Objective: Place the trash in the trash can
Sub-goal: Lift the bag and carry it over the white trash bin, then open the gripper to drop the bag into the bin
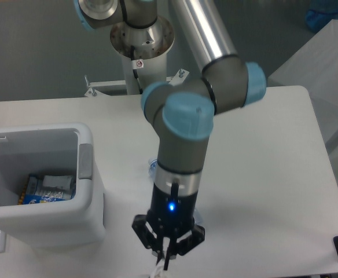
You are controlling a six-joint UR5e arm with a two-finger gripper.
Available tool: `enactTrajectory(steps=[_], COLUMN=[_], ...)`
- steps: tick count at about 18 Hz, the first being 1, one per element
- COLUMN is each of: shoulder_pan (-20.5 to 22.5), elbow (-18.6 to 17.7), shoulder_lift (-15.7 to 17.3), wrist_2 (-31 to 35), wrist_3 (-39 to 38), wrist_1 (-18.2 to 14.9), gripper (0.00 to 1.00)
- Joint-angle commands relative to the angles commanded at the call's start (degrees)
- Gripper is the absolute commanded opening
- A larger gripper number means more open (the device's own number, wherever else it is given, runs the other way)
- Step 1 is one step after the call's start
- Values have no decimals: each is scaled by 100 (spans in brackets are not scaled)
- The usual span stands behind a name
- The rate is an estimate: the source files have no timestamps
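trash can (91, 191) sits at the left edge of the table (261, 174), lid swung open, rim facing up, w/ a blue-yellow packet (47, 190) already lying at the bottom. right of it, near the front edge, the gripper (168, 253) hangs pointing down, fingers drawn in on a clear-white wrapper (159, 271) — only a small crumpled bit shows under the tips, rest runs out of the bottom of frame, so can't tell how it hangs or its long axis. looks pinched, not loose. a bit of the clear bluish bottle (153, 166) peeks out just left of the forearm, behind the gripper, mostly hidden by the arm; on the table, between arm and can.

key relation: can opening lies to the left of the gripper and further back, well apart, w/ the can's near-right wall and thick rim in between. so imo next move needs the wrapper high enough to clear that rim, then across left over the opening.
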Motion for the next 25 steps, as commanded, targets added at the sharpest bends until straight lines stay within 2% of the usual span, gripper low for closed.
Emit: enactTrajectory(steps=[4, 9, 13, 17, 19, 22, 25], shoulder_pan=[-53, -351, -694, -808, -862, -958, -1020], elbow=[-333, -702, -1334, -2011, -2223, -2355, -2496], shoulder_lift=[526, 1098, 1581, 2074, 2153, 2154, 2127], wrist_2=[-27, -308, -299, -299, -291, -291, -291], wrist_3=[-283, -406, -406, -336, -319, -318, -318], wrist_1=[-9, -26, -35, -35, -35, -35, -35], gripper=[21, 23, 23, 23, 23, 23, 28])
